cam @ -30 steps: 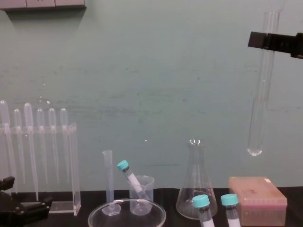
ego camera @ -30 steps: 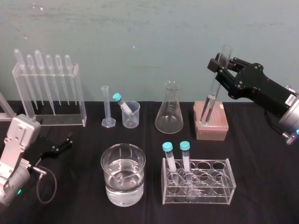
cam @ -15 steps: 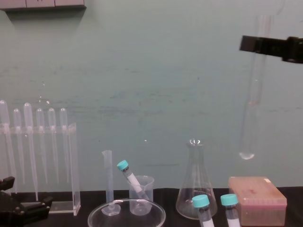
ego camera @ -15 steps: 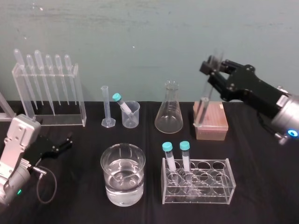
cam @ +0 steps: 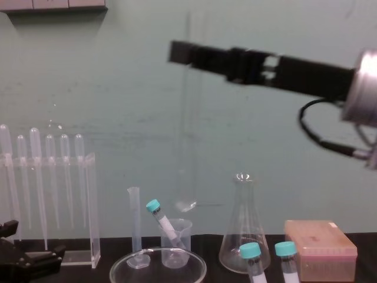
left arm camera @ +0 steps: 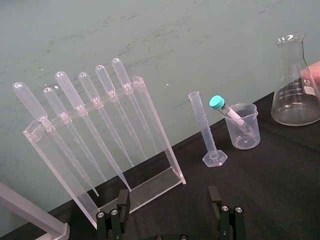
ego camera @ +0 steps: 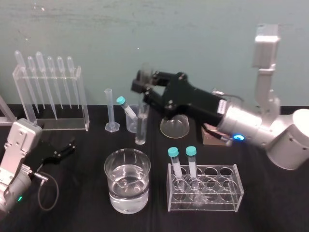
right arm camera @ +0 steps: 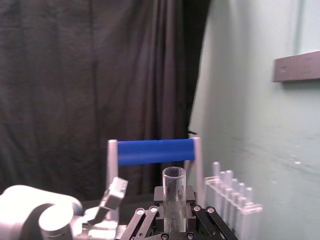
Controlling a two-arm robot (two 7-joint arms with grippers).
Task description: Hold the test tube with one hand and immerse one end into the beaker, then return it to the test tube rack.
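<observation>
Right gripper (ego camera: 144, 83), swung left from above the pink box (cam: 321, 250) where I had it a second before, fingers clamped on the test tube (ego camera: 141, 123). The tube hung near-upright behind the beaker (ego camera: 127, 200). Left gripper (ego camera: 67, 147) lay parked, fingers apart.

This is a laboratory. On a black worktop (ego camera: 72, 193) before a plain teal wall (ego camera: 96, 29) stands bench glassware and plasticware. There is a clear pipette stand (ego camera: 50, 104) hung with droppers, a graduated cylinder (ego camera: 110, 112) and a conical flask (cam: 242, 236). A beaker (ego camera: 126, 199) is part filled with clear liquid, and a rack (ego camera: 205, 193) holds two teal-capped tubes (ego camera: 174, 163). A small cup (left arm camera: 242, 129) holds another.
</observation>
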